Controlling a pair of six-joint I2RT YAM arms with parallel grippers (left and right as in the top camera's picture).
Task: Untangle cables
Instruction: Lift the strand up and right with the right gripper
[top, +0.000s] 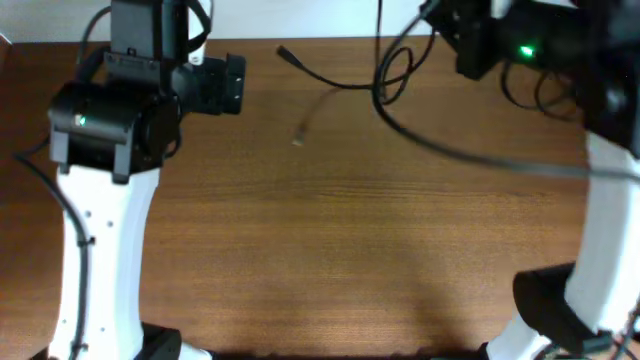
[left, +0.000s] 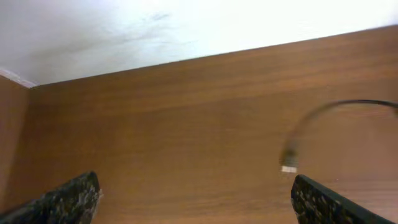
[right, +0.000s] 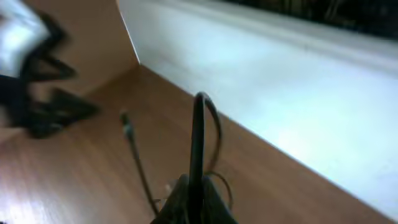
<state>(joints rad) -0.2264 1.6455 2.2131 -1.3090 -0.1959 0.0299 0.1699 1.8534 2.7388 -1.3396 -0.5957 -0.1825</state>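
Black cables (top: 345, 82) lie at the back of the wooden table, one ending in a black plug (top: 288, 54), another in a small light connector (top: 299, 136). A thick black cable (top: 470, 152) runs from the loop to the right, raised off the table. My right gripper (right: 198, 190) is shut on a black cable (right: 198, 134) that rises between its fingers; in the overhead view it is at the back right (top: 470, 45). My left gripper (left: 196, 199) is open and empty above the table, with the light connector (left: 288, 167) just past its right finger.
A white wall (left: 155, 25) borders the table's back edge. The white arm bases stand at the front left (top: 95, 260) and front right (top: 600, 250). Bare wood (top: 340, 250) fills the middle and front.
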